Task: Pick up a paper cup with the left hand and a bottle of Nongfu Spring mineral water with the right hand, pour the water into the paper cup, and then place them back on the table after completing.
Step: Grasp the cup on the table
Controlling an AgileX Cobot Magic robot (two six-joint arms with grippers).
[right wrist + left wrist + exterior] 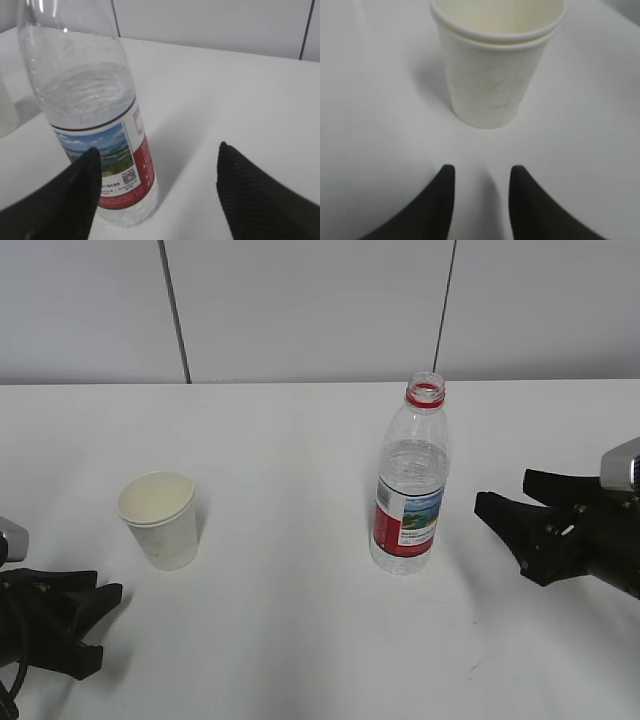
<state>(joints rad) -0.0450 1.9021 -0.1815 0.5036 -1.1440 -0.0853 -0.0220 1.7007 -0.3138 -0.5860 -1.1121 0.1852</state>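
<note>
On the table [300, 660], nothing's been picked up yet, so you're basically at the very start of this one. Taking the bottle [410, 485] as your reference: it stands upright with its cap off, red neck ring showing, and the water [412, 465] fills it to roughly above the label. The paper cup [160, 520] sits well to the left of the bottle, upright too, and looks empty from what you can see of the inside. It actually looks like two cups nested, judging by the double rim in the left wrist view.

Your right hand [520, 525] is just to the right of the bottle, pincer spread wide, not touching it. In the right wrist view the bottle is off toward the left finger rather than centred between the two, so I'd guess you want to shift a bit before closing.

Your left hand [75, 625] is way out left of the bottle, below-left of the cup, and its pincer is only partly spread, gripping nothing. The gap looks narrower than the cup, so you'd probably need to widen it first.

Still left: both grabs, the lift, the pour, and setting both back down.
</note>
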